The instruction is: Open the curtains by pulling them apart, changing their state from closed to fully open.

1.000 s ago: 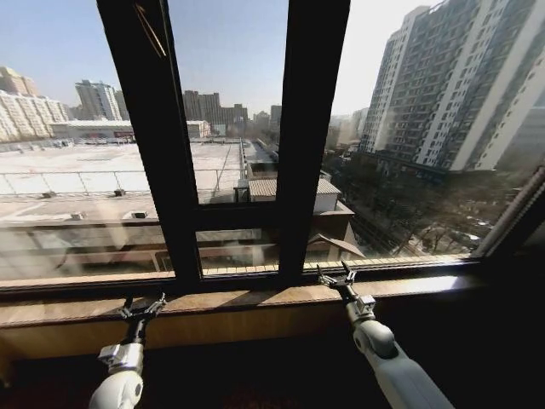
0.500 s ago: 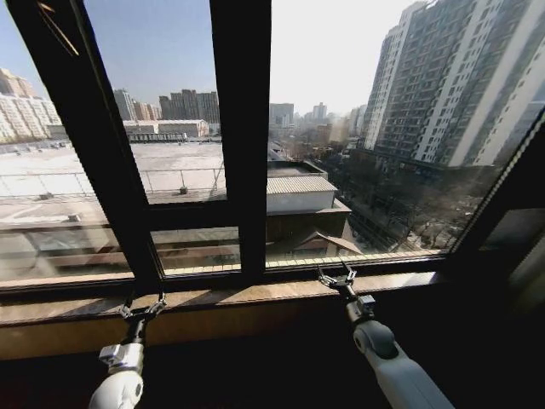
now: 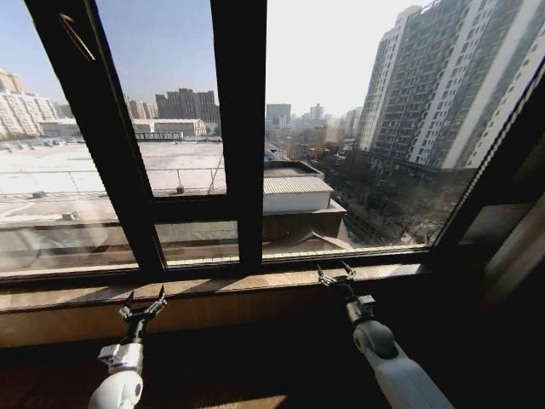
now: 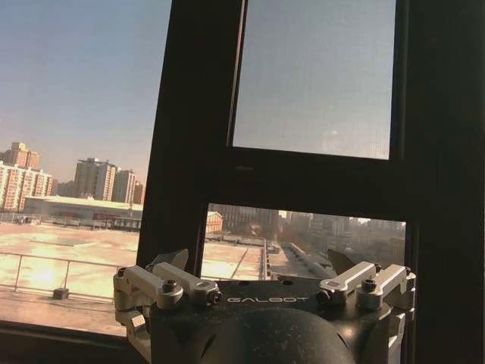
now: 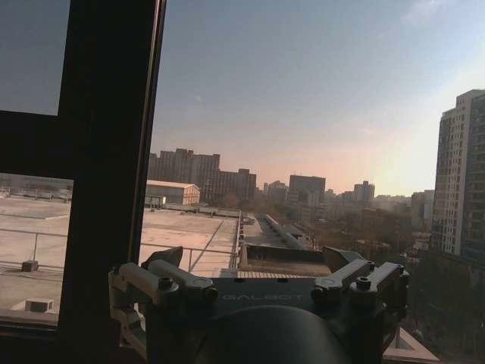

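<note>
Here is the window, wide and bright, and the dark window frame (image 3: pixel 238 128) stands up the middle of the head view with a second slanted bar in the upper left of the frame. The glass is uncovered across the whole centre. At the far right edge of the frame, low down, a pale cream strip (image 3: pixel 521 249) runs at a slant beside the dark frame; that looks like the curtains bunched to that side, though too little of it shows to be certain.

Down at lower left, the left end effector (image 3: pixel 143 303) points up at the wooden sill (image 3: pixel 213 288), its two fingers spread apart with nothing between them. In its own wrist view the left end effector (image 4: pixel 258 267) shows the same: jaws wide, bare air in the gap, the dark frame bars ahead of it.

Right of centre, the right end effector (image 3: pixel 334 274) reaches a little higher, its tips level with the sill's top edge, just below the glass. Fingers apart there too, holding nothing. The right wrist view confirms it: the right end effector (image 5: pixel 254 264) is splayed open and empty, with a dark frame bar in the left half of that picture and open sky over the rest.

Neither end effector touches the pale strip; both are well apart from it.

Outside, a tall apartment tower (image 3: pixel 443 85) fills the upper right, and a low flat roof (image 3: pixel 294 184) sits at centre.
</note>
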Robot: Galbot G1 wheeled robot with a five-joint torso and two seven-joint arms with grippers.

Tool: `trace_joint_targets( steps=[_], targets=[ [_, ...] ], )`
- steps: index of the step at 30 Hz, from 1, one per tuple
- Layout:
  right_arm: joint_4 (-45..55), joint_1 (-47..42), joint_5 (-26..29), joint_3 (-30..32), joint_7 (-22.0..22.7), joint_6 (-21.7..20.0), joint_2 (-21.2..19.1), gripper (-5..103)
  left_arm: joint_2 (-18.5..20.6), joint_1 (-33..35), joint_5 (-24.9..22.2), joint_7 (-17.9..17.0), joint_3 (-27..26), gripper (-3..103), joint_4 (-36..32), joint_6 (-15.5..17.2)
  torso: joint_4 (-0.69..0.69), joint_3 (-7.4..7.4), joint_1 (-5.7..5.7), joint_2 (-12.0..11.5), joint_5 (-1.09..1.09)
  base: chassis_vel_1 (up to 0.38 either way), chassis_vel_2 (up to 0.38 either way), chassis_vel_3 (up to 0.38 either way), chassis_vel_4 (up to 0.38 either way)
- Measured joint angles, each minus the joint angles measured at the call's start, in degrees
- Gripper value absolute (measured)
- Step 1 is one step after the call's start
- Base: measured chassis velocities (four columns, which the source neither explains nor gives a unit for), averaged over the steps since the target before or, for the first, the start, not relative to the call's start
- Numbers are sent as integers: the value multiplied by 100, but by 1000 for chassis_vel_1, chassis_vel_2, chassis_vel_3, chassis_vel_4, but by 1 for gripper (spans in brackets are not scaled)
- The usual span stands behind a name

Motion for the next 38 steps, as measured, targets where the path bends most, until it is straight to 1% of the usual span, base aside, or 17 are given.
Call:
trace_joint_targets(
  steps=[4, 5, 7, 9, 11, 18, 20, 23, 25, 26, 28, 30, 32, 34, 38],
  targets=[
    [0, 0, 0, 0, 0, 0, -1, 100, 0, 0, 0, 0, 1, 100, 0, 0, 1, 0, -1, 0, 1, 288, -398, -300, 424],
    [0, 0, 0, 0, 0, 0, -1, 100, -1, 3, 0, 0, 2, 100, 2, 0, 2, 0, -2, 0, -5, 331, -413, -309, 437],
    [1, -1, 0, 0, 0, 0, -2, 100, -1, 2, 0, 0, 2, 100, 0, -1, -1, -2, -5, 3, 4, 342, -415, -343, 381],
    [1, 0, 0, 0, 0, 0, -1, 100, 0, 2, 0, 0, 2, 100, 0, -1, 0, -2, -4, 3, 4, 353, -418, -362, 371],
    [-1, -1, 0, 0, 0, -1, -1, 100, -1, 1, 0, 0, 3, 100, 1, -1, 0, 2, 2, -1, -2, 326, -420, -351, 399],
    [0, 0, 0, 0, 0, 0, -1, 100, -1, 0, 0, 0, 2, 100, 1, -1, 1, -1, -2, 1, 0, 283, -324, -286, 312],
    [0, -1, 0, 0, 0, 0, -1, 100, -1, 1, 0, 0, 2, 100, 1, -1, 0, -2, -5, 3, 2, 193, -189, -202, 210],
    [1, -1, 0, 0, -1, 0, -1, 100, 0, 1, 0, 0, -1, 100, 1, -1, 3, -3, -6, 5, -2, 64, -53, -131, 159],
    [1, -1, 0, 0, -1, 0, -1, 100, 0, 1, 0, -1, -1, 100, 1, -1, 2, -2, -5, 4, -6, 2, 35, -37, 79],
    [1, -1, 0, 0, -1, 0, -1, 100, 0, 1, 0, -1, -1, 100, 1, -1, 1, -1, -4, 2, -5, -54, -5, -37, -6],
    [1, -1, 0, 1, 0, 0, -1, 100, 0, -1, 0, 1, 2, 100, -1, -1, -2, 1, 1, -1, 6, -58, -16, -12, -20],
    [0, -1, 0, 1, 0, 0, -2, 100, -1, -2, 0, 1, 3, 100, -2, -1, -3, 3, 6, -3, 6, -62, -39, 39, -34],
    [0, 0, 0, 2, 0, 0, -2, 100, 0, -2, 0, 2, 4, 100, -2, -1, -1, 4, 10, -4, -3, -62, -28, 100, -5],
    [0, 0, 0, 1, 0, 0, -1, 100, -1, -2, 0, 2, 3, 100, -1, -1, 1, 2, 5, -3, 2, 0, 0, 0, 0],
    [0, 0, 0, 1, 0, 0, -1, 100, -1, -1, 0, 2, 3, 100, -1, -1, 0, -1, -1, 0, -2, 12, -13, -10, 9]
  ],
)
